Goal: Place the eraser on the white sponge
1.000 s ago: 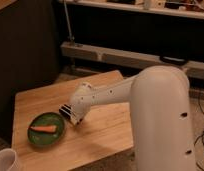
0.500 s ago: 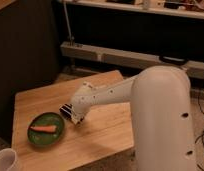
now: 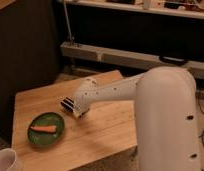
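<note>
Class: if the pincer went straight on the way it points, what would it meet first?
The shut pincer, low over the middle of the table, points down and slightly left. The eraser sits right at its tip, so likely that first, else the table just beneath; depth is unclear.

Wooden table (image 3: 105, 137) bears a green plate (image 3: 40, 139); the hand (image 3: 78, 113) is low, near the plate.
</note>
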Robot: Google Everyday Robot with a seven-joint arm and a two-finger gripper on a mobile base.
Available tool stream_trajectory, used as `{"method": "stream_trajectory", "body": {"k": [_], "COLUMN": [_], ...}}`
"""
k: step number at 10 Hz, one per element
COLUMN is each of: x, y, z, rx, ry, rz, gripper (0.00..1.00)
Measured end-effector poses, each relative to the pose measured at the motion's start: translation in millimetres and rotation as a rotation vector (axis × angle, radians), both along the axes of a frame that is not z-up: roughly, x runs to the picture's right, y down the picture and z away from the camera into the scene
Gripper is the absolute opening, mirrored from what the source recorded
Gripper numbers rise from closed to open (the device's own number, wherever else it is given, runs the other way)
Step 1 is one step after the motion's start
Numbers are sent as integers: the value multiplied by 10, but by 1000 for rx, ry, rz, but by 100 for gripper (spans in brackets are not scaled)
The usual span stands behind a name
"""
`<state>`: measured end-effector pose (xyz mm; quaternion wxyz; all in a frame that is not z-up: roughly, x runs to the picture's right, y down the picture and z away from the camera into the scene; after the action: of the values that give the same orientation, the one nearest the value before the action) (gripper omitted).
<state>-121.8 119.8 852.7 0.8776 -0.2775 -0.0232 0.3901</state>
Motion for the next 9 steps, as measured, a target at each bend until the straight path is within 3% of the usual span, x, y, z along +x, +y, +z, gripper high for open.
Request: {"method": "stream_trajectory", "body": {"k": [4,9], "x": [238,413], "y": [-150,-156], "z": [304,222], "rx": [-9,-3], "ry": [5,-17], "rz": [25,47], "gripper": [2,2]}}
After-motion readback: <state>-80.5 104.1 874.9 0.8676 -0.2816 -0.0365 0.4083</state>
